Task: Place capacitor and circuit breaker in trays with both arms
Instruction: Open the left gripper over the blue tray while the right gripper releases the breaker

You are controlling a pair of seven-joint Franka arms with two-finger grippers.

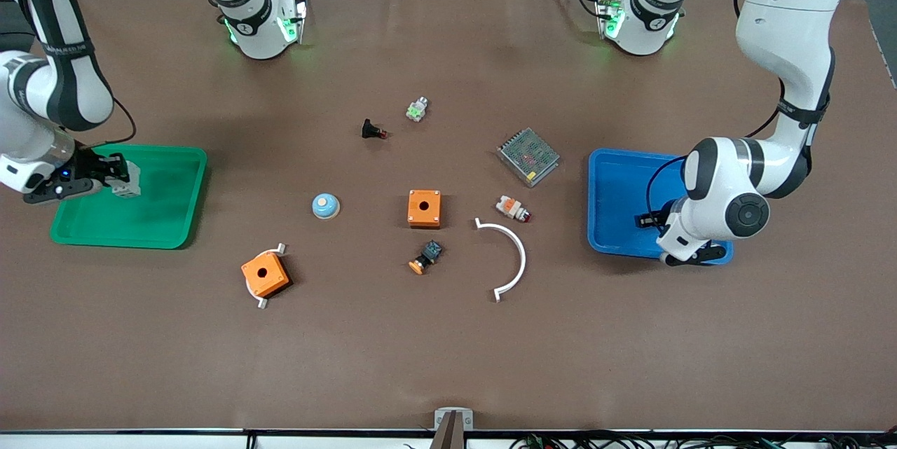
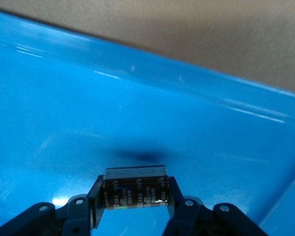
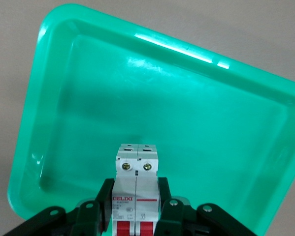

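From high across the table (image 1: pixel 448 365) the front camera faces both robots, while each wrist camera looks close into its tray, green (image 3: pixel 49 98) or blue (image 2: pixel 63 98).

A brown table (image 1: pixel 448 358) fills the frame. At middle left lies a green tray (image 1: pixel 165 225), at middle right a blue tray (image 1: pixel 613 197). Between them, near the centre, sit an orange box (image 1: pixel 424 209), a blue dome (image 1: pixel 326 206), a metal mesh unit (image 1: pixel 528 156) and a white curved strip (image 1: pixel 515 263). Lower left of centre rests a second orange box (image 1: pixel 265 274). Above centre are a black switch (image 1: pixel 372 130) and what looks like a small green-lit part (image 1: pixel 417 110).
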